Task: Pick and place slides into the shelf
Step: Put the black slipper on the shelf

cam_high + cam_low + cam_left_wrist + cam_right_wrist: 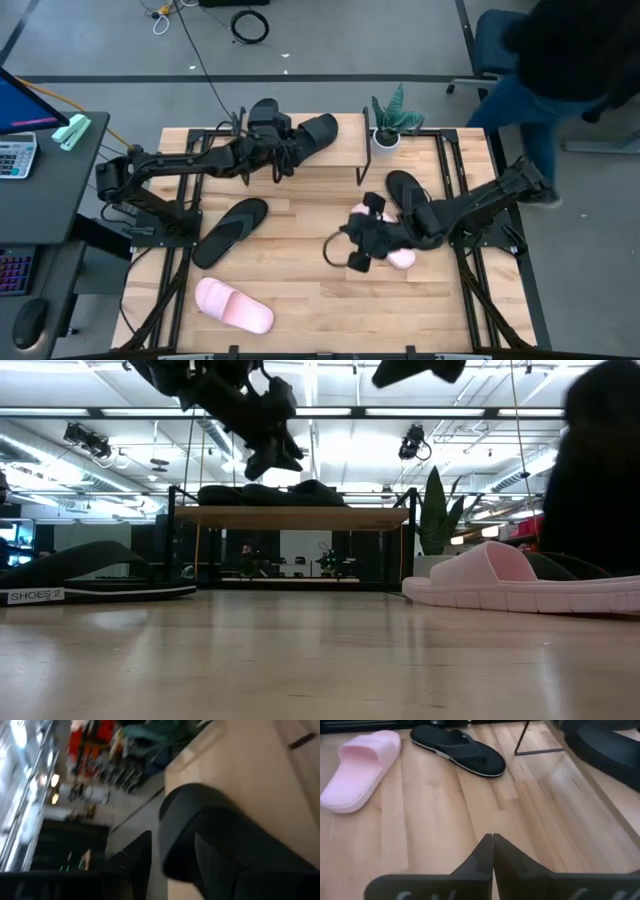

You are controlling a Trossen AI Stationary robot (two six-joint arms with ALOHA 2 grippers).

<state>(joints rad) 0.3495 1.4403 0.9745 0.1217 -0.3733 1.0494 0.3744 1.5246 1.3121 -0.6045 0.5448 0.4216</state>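
Slides are partly shelved: 2 black slides lie on the shelf, under the left gripper, whose grip I cannot tell. Right gripper, shut and empty, hovers near the pink slide; next it must open and grasp.

shelf: plank quarter right of black slides bare | plant pot just beside its right end | bare table in front; flip-flop front-left, pink slide far front-left
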